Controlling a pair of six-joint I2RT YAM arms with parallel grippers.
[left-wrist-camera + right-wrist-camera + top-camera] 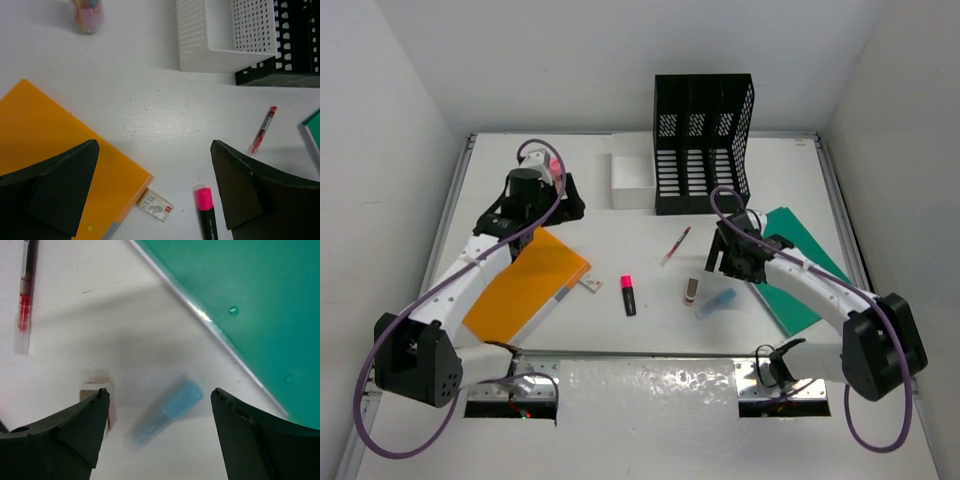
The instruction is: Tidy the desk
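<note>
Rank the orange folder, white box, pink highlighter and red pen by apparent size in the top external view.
1. orange folder, clearly the largest.
2. white box.
3. pink highlighter and red pen: similar length, so unranked; the pen looks thinner.

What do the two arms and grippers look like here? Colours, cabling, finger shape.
Both match: white link shells with black joint housings, on the left arm and right arm alike. A purple cable loops along each. The left gripper and right gripper each have two broad, matte-black, wedge-shaped fingers. No markings or sleeves visible.
</note>
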